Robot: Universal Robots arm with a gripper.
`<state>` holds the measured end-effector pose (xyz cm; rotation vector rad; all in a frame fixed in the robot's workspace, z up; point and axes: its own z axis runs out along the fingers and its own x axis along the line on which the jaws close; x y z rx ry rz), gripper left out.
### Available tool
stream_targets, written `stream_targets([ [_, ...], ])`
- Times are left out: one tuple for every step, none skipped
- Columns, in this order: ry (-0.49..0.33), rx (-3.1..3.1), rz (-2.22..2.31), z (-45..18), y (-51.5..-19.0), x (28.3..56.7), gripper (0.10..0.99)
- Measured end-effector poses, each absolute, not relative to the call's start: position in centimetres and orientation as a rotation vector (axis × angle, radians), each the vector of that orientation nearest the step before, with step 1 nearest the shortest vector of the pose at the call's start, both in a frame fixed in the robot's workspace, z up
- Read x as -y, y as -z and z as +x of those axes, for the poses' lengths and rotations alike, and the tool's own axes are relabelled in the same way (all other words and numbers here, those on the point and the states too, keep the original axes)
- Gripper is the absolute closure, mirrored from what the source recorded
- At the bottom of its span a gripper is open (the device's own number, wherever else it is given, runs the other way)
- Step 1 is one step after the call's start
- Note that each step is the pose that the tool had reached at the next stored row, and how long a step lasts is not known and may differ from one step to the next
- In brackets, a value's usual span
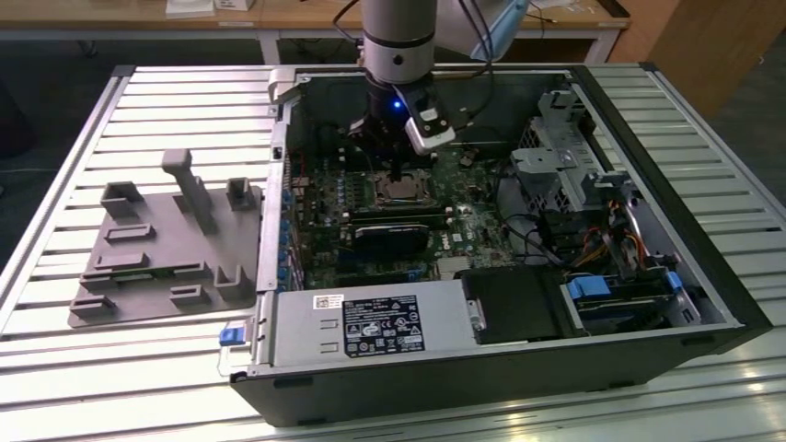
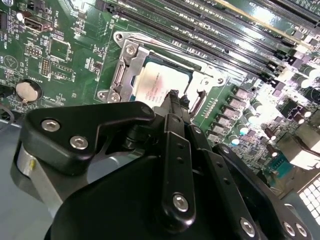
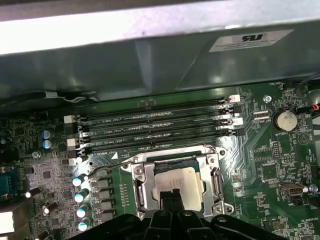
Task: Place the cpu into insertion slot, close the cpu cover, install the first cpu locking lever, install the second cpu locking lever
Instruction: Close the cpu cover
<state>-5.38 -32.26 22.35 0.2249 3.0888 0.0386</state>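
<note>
The cpu (image 3: 179, 181), a pale silver square, lies flat in the motherboard socket; in the second wrist view the cpu (image 2: 159, 82) sits just beyond the fingertips. The cpu cover (image 3: 141, 189), a silver frame, lies down around it, so the chip shows through its window. A thin wire locking lever (image 3: 102, 166) sticks out from one socket corner, and a hooked lever end (image 2: 198, 104) lies beside the fingertips. My gripper (image 2: 173, 96) hovers over the socket's edge with its black fingers together and nothing between them. In the exterior view the gripper (image 1: 393, 173) hangs just above the cpu (image 1: 399, 191).
The open computer case (image 1: 283, 276) lies on a slatted metal table (image 1: 147, 368). Memory slots (image 3: 155, 125) run beside the socket, capacitors (image 3: 80, 195) stand on another side, and a black block (image 1: 390, 235) sits close by. A grey fixture plate (image 1: 160, 249) rests on the exterior view's left.
</note>
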Motion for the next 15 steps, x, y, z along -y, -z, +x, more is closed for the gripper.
stream_targets([
  [-0.039, -3.089, 0.224, -5.4, -22.31, 32.25, 0.98],
  [-0.039, -3.089, 0.222, -5.42, -22.26, 32.25, 0.98],
  [-0.039, -3.089, 0.219, -5.46, -22.22, 32.25, 0.98],
  [-0.04, -3.089, 0.215, -5.53, -22.17, 32.26, 0.98],
  [-0.04, -3.089, 0.212, -5.61, -22.14, 32.25, 0.98],
  [-0.04, -3.089, 0.21, -5.68, -22.1, 32.25, 0.98],
  [-0.04, -3.089, 0.208, -5.73, -22.07, 32.25, 0.98],
  [-0.041, -3.089, 0.205, -5.77, -22.02, 32.24, 0.98],
  [-0.041, -3.09, 0.203, -5.8, -21.98, 32.24, 0.98],
  [-0.041, -3.09, 0.2, -5.83, -21.93, 32.24, 0.98],
  [-0.041, -3.09, 0.198, -5.87, -21.89, 32.24, 0.98],
  [-0.041, -3.09, 0.196, -5.92, -21.85, 32.25, 0.98],
  [-0.041, -3.09, 0.195, -6.0, -21.81, 32.25, 0.98],
  [-0.041, -3.09, 0.194, -6.09, -21.77, 32.24, 0.98],
  [-0.041, -3.09, 0.192, -6.16, -21.72, 32.24, 0.98],
])
